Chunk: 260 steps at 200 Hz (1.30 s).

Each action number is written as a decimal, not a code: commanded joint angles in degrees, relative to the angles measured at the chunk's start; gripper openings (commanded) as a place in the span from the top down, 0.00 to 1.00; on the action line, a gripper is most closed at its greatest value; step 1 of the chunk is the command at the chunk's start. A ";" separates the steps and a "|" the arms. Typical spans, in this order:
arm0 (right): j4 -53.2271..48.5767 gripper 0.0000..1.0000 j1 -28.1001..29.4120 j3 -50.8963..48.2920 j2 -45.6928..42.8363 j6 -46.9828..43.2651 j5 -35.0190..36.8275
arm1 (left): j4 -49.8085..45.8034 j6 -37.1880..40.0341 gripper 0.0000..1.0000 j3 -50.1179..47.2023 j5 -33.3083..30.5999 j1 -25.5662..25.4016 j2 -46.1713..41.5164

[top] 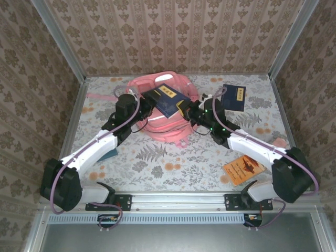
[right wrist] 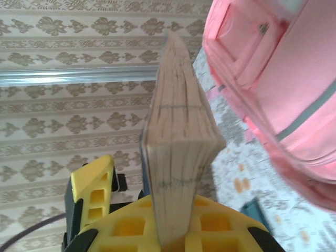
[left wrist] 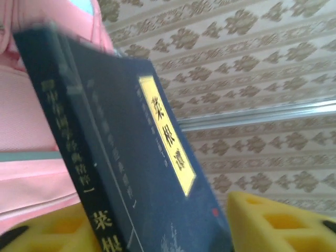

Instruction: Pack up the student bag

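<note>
Over the flowered table (top: 157, 163), I am holding the blue book (top: 169, 98) pinched in the right gripper (top: 185, 109). The left gripper (top: 148, 100) is standing wide around it, and I cannot tell whether it is gripping. The student bag (top: 140, 84) is lying just beneath, midway between both arms.

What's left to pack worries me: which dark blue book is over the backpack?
The book between left tool and right tool, over the pink backpack; the other book lies on the table farther right.

"菜根谭" on the yellow label (left wrist: 167, 135) of the dark blue book (left wrist: 121, 178)
</note>
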 commanded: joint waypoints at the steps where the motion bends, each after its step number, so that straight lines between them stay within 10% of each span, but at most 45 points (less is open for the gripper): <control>1: -9.62 0.97 -2.25 -2.68 -8.02 -9.27 4.22 | -11.34 11.32 0.20 3.70 0.56 -0.66 0.38; 98: -44.54 0.98 -13.77 -4.21 -21.93 -39.90 6.76 | -45.83 58.14 0.01 29.02 -0.78 -7.30 20.58; 260: -51.70 0.98 -16.38 -3.83 -26.33 -39.90 8.28 | -66.70 83.80 0.23 60.82 -15.37 -10.95 53.16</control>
